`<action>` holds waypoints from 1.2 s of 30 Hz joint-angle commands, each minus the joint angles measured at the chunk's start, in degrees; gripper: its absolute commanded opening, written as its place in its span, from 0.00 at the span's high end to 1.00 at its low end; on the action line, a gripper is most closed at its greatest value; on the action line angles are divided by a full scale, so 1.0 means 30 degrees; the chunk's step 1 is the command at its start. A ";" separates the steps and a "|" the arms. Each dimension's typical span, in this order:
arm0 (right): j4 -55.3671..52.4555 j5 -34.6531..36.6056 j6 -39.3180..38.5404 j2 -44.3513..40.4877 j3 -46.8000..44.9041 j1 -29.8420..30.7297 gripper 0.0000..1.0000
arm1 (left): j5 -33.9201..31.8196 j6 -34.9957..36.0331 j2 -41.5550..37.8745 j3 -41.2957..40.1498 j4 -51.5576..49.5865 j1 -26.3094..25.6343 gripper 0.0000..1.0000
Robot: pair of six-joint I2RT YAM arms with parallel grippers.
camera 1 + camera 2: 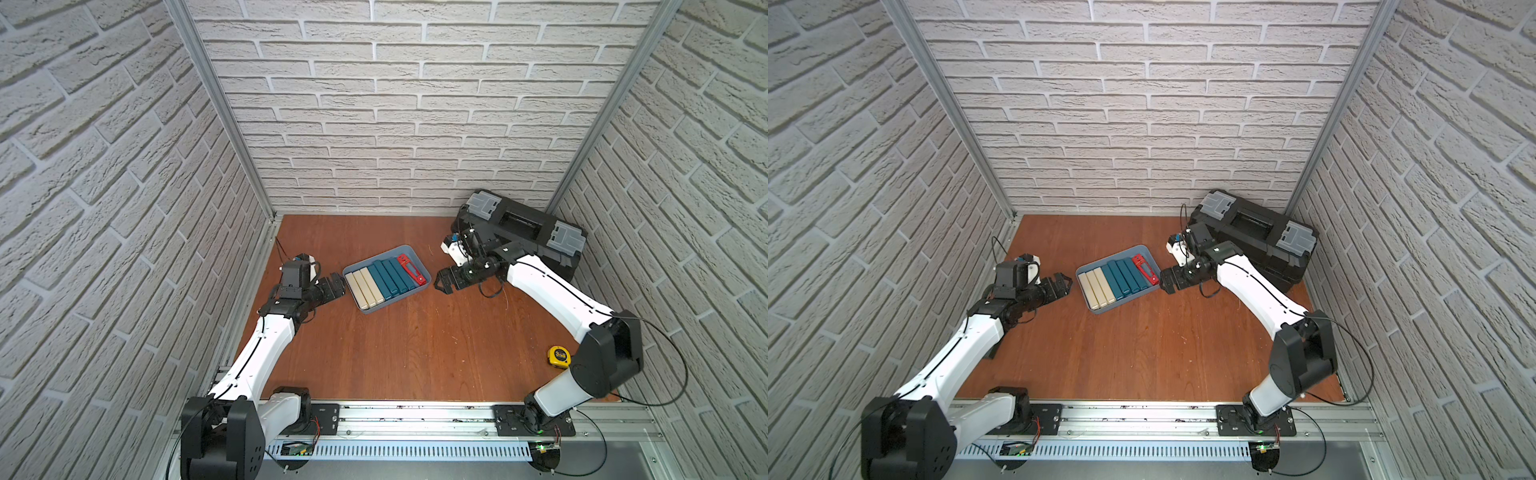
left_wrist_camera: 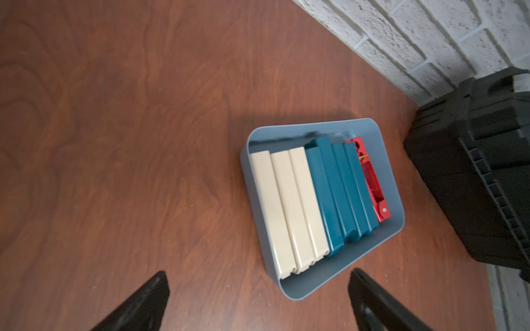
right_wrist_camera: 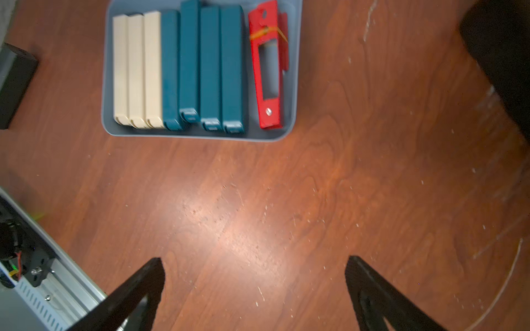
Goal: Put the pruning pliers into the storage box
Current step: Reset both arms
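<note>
Beside the storage box (image 3: 294,86), the right gripper (image 3: 255,266) and the left gripper (image 2: 258,275) are seen with jaws spread wide, nothing held. The pruning pliers (image 3: 256,74) are laid inside, along its wall; the rim may be knocked by a careless retreat.

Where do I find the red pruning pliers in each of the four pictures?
Top view: pruning pliers inside the storage box, last in the row.
Top view: pliers in the same spot.
Left wrist: pliers half hidden behind the teal bars.
Right wrist: pliers fully visible, flat in the box.
Shared landmark: the teal bars directly beside them.
</note>
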 commanded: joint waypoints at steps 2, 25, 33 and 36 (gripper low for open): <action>0.2531 0.1352 0.0934 -0.1922 -0.3148 -0.1044 0.00 | -0.2339 0.0565 0.0040 -0.0607 -0.0182 0.0252 0.02; 1.6464 0.4879 -0.0607 -0.3898 -1.1013 -0.4598 0.00 | -0.8949 0.6958 0.3171 -0.2444 0.9079 0.0926 0.02; 2.1602 0.4073 -0.1377 -0.1495 -1.2696 -0.5200 0.00 | -0.7238 0.8499 0.6155 -0.4741 1.7168 0.1588 0.02; 2.1607 0.3745 -0.1432 -0.0790 -1.2331 -0.5319 0.00 | -0.6971 0.9534 0.6476 -0.4767 1.7921 0.1680 0.02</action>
